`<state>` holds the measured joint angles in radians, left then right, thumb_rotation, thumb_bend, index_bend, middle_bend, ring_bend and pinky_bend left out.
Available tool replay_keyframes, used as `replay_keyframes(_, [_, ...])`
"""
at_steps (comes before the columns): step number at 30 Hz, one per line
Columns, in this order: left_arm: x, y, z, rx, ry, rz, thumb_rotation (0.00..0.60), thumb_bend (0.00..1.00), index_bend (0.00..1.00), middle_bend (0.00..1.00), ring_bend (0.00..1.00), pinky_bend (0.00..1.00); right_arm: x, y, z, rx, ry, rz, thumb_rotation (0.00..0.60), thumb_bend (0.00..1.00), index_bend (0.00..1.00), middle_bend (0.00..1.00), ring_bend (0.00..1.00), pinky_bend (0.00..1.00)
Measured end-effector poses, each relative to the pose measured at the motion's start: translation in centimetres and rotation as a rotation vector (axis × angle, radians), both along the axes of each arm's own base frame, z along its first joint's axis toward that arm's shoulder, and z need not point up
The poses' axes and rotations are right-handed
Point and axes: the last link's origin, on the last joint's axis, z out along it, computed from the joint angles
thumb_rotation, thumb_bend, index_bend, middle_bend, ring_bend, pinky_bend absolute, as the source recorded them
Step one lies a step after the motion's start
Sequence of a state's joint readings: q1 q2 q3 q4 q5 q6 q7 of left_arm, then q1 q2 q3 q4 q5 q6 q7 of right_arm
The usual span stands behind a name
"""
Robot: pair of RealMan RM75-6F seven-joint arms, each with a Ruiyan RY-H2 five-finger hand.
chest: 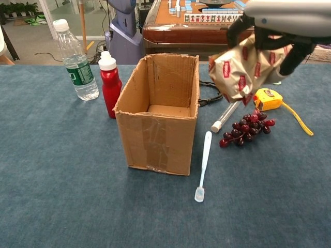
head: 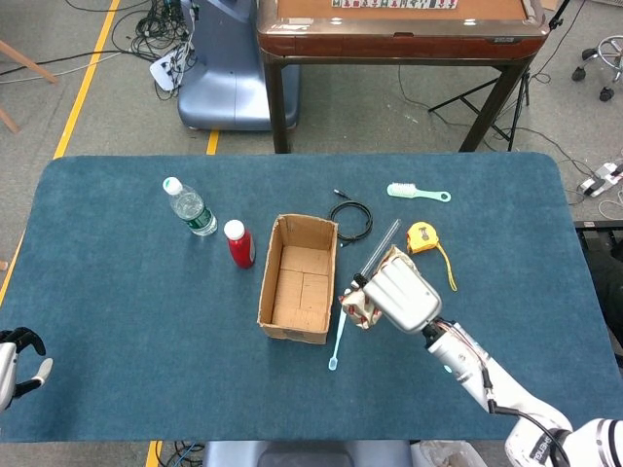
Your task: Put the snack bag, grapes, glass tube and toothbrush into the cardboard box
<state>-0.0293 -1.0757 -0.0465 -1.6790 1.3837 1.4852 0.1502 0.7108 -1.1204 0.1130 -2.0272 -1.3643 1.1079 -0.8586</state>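
My right hand [head: 404, 295] grips the crinkled snack bag [head: 359, 307] and holds it in the air just right of the open cardboard box [head: 266, 282]. In the chest view the snack bag [chest: 244, 70] hangs under the right hand [chest: 282, 20], above the table and higher than the box [chest: 155, 139] rim. The white toothbrush [chest: 202, 165] lies beside the box, the glass tube [chest: 228, 110] behind it, and the dark red grapes [chest: 247, 129] to its right. My left hand [head: 15, 363] hovers above the table's near left edge, holding nothing.
A water bottle [chest: 75, 59] and a red bottle [chest: 109, 85] stand left of the box. Behind it lies a black cable [head: 351, 218]. A yellow tape measure [chest: 269, 98] sits by the grapes, and a green brush [head: 417, 192] lies further back.
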Motion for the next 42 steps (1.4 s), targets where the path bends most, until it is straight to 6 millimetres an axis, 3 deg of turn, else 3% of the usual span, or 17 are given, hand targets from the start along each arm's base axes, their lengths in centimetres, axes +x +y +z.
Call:
replay_keyframes(6, [0.0,-0.1,0.0,0.000,-0.005,-0.003,0.600,0.28,0.57,0.44,0.36,0.65,3.4,0.0,-1.0,-0.065,-0.063,0.101,0.600,0.28,0.70,1.00,1.00,1.00])
replay_keyframes(17, [0.2,-0.2,0.0,-0.006,-0.009,-0.009,0.600,0.28,0.57,0.44,0.36,0.65,6.3,-1.4,-3.5,-0.075,-0.117,0.123,0.600,0.28,0.67,1.00,1.00,1.00])
replay_keyframes(20, [0.3,-0.2,0.0,-0.007,-0.015,-0.011,0.600,0.28,0.57,0.44,0.36,0.65,6.9,-2.0,-4.3,-0.077,-0.120,0.114,0.600,0.25,0.51,1.00,1.00,1.00])
replay_keyframes(22, [0.4,-0.3,0.1,-0.007,-0.019,-0.014,0.600,0.28,0.57,0.44,0.36,0.65,7.4,-2.4,-5.0,-0.077,-0.126,0.106,0.600,0.23,0.35,1.00,1.00,1.00])
replay_keyframes(25, [0.4,-0.3,0.2,-0.007,-0.025,-0.017,0.600,0.28,0.57,0.44,0.36,0.65,8.0,-2.9,-6.0,-0.074,-0.137,0.094,0.600,0.17,0.22,1.00,1.00,1.00])
replay_keyframes(27, [0.5,-0.4,0.2,-0.007,-0.026,-0.018,0.600,0.28,0.57,0.44,0.36,0.65,8.2,-3.2,-6.6,-0.075,-0.143,0.091,0.600,0.07,0.14,1.00,1.00,1.00])
replay_keyframes(30, [0.5,-0.4,0.2,-0.007,-0.029,-0.021,0.600,0.28,0.57,0.44,0.36,0.65,8.4,-3.5,-7.2,-0.072,-0.160,0.091,0.600,0.00,0.06,1.00,1.00,1.00])
replay_keyframes(35, [0.5,-0.5,0.3,-0.006,-0.030,-0.021,0.600,0.28,0.57,0.44,0.36,0.65,8.4,-3.5,-7.5,-0.061,-0.192,0.108,0.600,0.00,0.04,1.00,1.00,1.00])
replay_keyframes(39, [0.5,-0.5,0.3,-0.007,-0.028,-0.021,0.600,0.28,0.57,0.44,0.36,0.65,7.5,-3.3,-6.4,-0.091,-0.202,0.115,0.600,0.00,0.04,1.00,1.00,1.00])
replay_keyframes(42, [0.5,-0.5,0.3,-0.007,-0.027,-0.018,0.600,0.28,0.57,0.44,0.36,0.65,6.6,-2.9,-5.2,-0.106,-0.203,0.107,0.600,0.00,0.16,1.00,1.00,1.00])
